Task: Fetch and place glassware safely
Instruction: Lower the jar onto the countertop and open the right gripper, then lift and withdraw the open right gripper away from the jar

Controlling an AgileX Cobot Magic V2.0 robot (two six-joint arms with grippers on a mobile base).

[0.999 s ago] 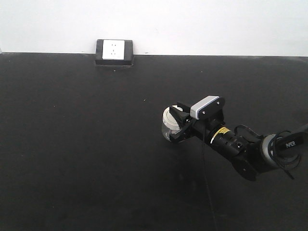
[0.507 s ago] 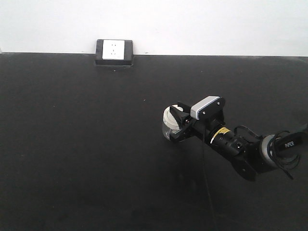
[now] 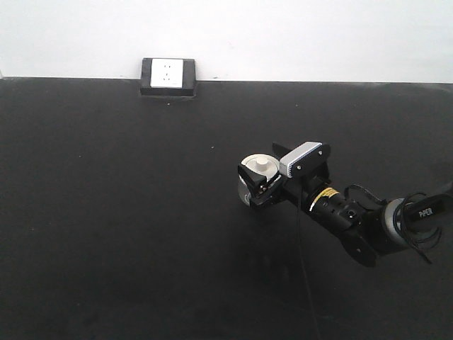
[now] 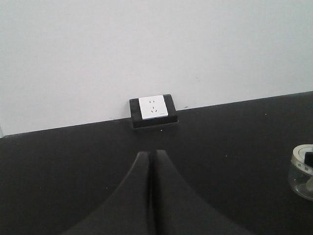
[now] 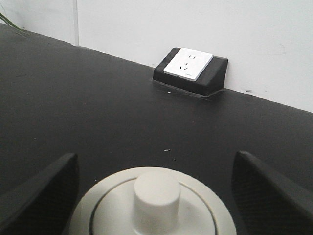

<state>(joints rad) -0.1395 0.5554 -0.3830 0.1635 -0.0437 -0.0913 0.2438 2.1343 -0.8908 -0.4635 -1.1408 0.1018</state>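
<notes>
The glassware [image 3: 255, 168] is a squat clear jar with an off-white knobbed lid, standing on the black table right of centre. My right gripper [image 3: 257, 185] reaches in from the right and straddles the jar at its lid. In the right wrist view the lid [image 5: 151, 205] fills the bottom between the two dark fingers [image 5: 46, 188], which stand wide apart, open. The left wrist view catches the jar [image 4: 302, 169] at its right edge. My left gripper [image 4: 152, 154] has its fingers pressed together, shut and holding nothing.
A black wedge-shaped box with a white socket face [image 3: 168, 76] sits at the table's back edge against the white wall. It also shows as the socket box [image 4: 152, 110] and socket box [image 5: 191, 68] in the wrist views. The black tabletop [image 3: 106, 212] stretches left of the jar.
The right gripper has opened around the jar. Its fingers earlier covered the lid; now the lid and knob show between them. The jar stays in place.
</notes>
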